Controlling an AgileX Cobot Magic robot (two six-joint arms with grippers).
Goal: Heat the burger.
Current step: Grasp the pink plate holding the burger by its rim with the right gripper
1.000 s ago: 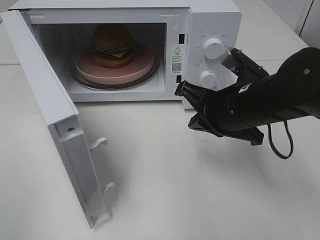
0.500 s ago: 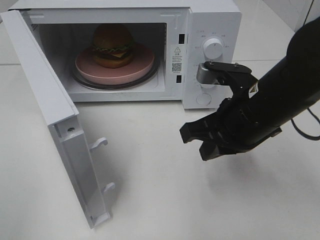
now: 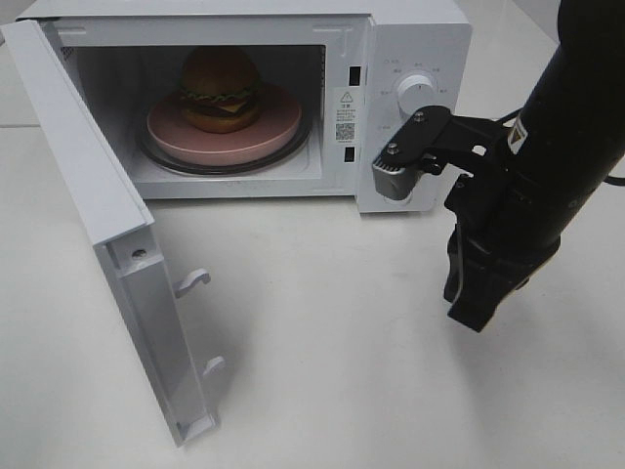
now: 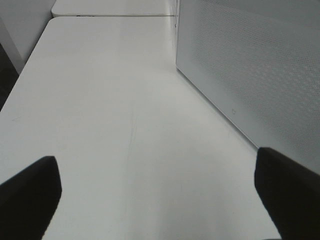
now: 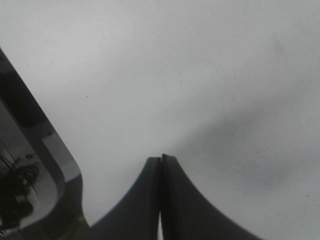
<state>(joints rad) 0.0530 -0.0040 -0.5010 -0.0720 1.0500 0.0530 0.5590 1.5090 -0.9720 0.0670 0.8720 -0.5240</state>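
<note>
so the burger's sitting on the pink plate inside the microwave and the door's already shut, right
Not quite: the door is wide open, as the exterior high view shows. The burger does sit on the pink plate inside the microwave.

Burger (image 3: 220, 86) golden-brown, green frill; plate (image 3: 281, 135) pink; microwave (image 3: 420, 39), table (image 3: 322, 352) white; arm (image 3: 576, 127) black.

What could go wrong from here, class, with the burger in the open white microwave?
The white microwave door stands wide open; the golden-bun burger on its round pink plate cannot heat until it shuts.
The right arm's grey wrist camera hangs close before the round white knob and might knock it.
</note>
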